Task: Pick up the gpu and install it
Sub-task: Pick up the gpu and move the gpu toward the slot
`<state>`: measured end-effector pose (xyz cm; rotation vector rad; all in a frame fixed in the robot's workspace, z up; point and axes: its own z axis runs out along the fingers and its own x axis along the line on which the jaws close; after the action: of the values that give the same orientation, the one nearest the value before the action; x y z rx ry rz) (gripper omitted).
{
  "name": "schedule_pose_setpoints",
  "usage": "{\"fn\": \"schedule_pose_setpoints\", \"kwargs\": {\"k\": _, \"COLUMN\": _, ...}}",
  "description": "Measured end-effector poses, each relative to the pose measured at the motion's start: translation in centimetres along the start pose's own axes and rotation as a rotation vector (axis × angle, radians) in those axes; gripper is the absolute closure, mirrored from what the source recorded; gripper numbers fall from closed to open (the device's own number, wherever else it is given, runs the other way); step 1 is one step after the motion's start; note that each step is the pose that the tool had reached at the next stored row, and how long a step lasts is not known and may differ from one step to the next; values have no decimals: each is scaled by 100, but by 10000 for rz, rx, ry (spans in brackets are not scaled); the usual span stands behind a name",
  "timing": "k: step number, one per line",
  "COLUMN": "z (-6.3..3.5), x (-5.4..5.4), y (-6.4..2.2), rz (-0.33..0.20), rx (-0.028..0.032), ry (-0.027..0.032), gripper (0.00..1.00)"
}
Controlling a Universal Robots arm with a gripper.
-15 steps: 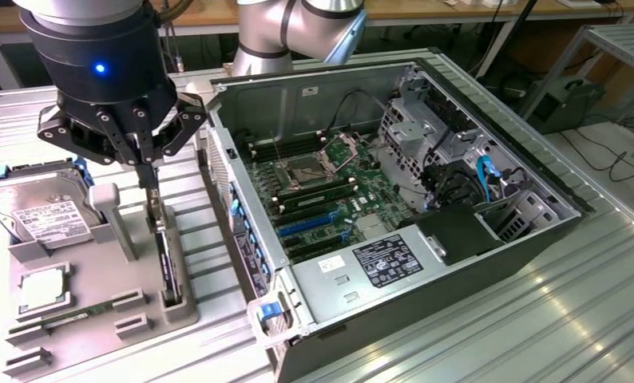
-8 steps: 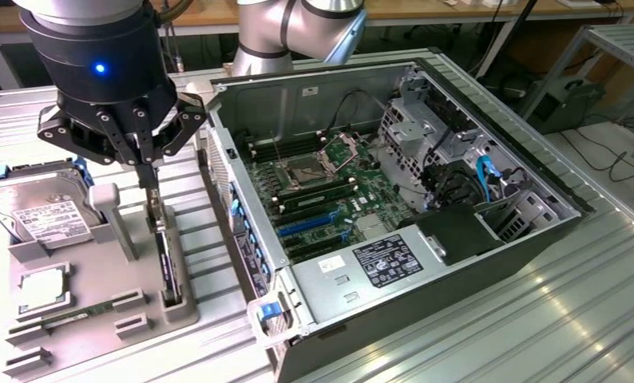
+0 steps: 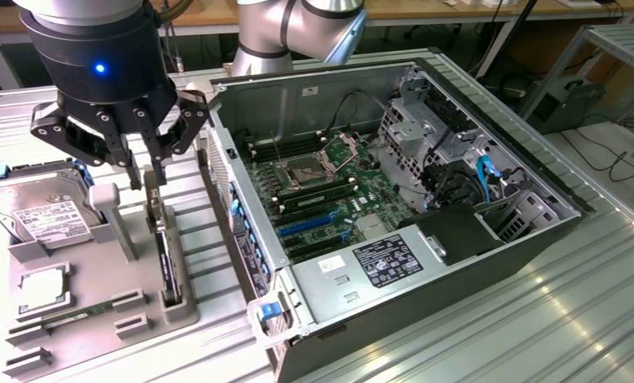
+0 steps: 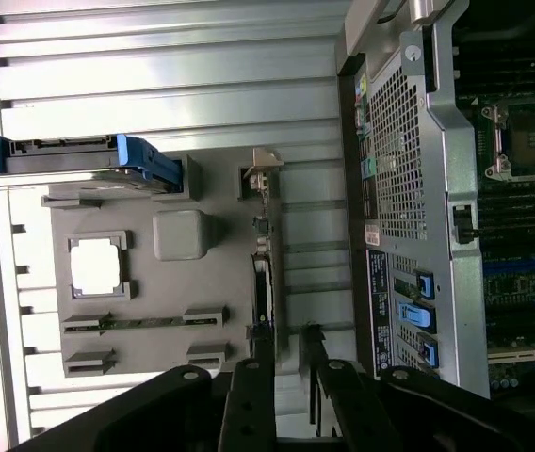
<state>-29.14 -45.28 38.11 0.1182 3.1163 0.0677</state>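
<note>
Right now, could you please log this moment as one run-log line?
claw: open, above thin black expansion card with silver bracket | card: on edge in grey plastic holder tray | install: not yet done

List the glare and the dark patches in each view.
Exterior view: glare streaks the ribbed table at the exterior view's right; inside the computer case the drive-bay corner is in shadow. Wrist view: the processor on the tray is washed out white, the table ribs glare, and the gripper shows as a dark silhouette.
</note>
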Motion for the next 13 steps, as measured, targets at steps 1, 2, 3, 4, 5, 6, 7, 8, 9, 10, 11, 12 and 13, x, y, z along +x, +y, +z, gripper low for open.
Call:
{"fn": "schedule_pose_setpoints", "kwargs": {"k": 1, "z": 0, "x": 0, "y": 0, "rz": 0, "rx": -1, "ry": 0, "gripper": 71}}
{"fn": "schedule_pose_setpoints", "kwargs": {"k": 2, "z": 0, "x": 0, "y": 0, "rz": 0, "rx": 0, "ry": 0, "gripper": 58}}
{"fn": "schedule_pose_setpoints", "kwargs": {"k": 3, "z": 0, "x": 0, "y": 0, "rz": 0, "rx": 0, "ry": 0, "gripper": 46}}
{"fn": "schedule_pose_setpoints", "kwargs": {"k": 4, "z": 0, "x": 0, "y": 0, "rz": 0, "rx": 0, "ry": 0, "gripper": 46}}
{"fn": "schedule_pose_setpoints", "kwargs": {"k": 5, "z": 1, "x": 0, "y": 0, "rz": 0, "rx": 0, "ry": 0, "gripper": 46}}
{"fn": "schedule_pose_setpoints", "kwargs": {"k": 6, "z": 8, "x": -1, "y": 1, "rz": -2, "rx": -2, "ry": -1, "gripper": 40}}
{"fn": "schedule_pose_setpoints", "kwargs": {"k": 7, "z": 16, "x": 1, "y": 4, "rz": -14, "rx": 0, "ry": 1, "gripper": 40}}
{"fn": "schedule_pose_setpoints", "kwargs": {"k": 8, "z": 34, "x": 2, "y": 11, "rz": -106, "rx": -3, "ry": 6, "gripper": 34}}
{"fn": "schedule_pose_setpoints", "kwargs": {"k": 9, "z": 62, "x": 3, "y": 10, "rz": -240, "rx": -5, "ry": 16, "gripper": 34}}
{"fn": "schedule_pose_setpoints", "kwargs": {"k": 10, "z": 88, "x": 3, "y": 9, "rz": -346, "rx": -6, "ry": 29, "gripper": 34}}
{"fn": "schedule_pose_setpoints", "kwargs": {"k": 11, "z": 101, "x": 3, "y": 8, "rz": -389, "rx": -6, "ry": 40, "gripper": 34}}
{"fn": "schedule_pose_setpoints", "kwargs": {"k": 12, "z": 113, "x": 3, "y": 7, "rz": -429, "rx": -7, "ry": 56, "gripper": 34}}
{"fn": "schedule_pose_setpoints", "kwargs": {"k": 13, "z": 123, "x": 3, "y": 7, "rz": -454, "rx": -5, "ry": 76, "gripper": 34}}
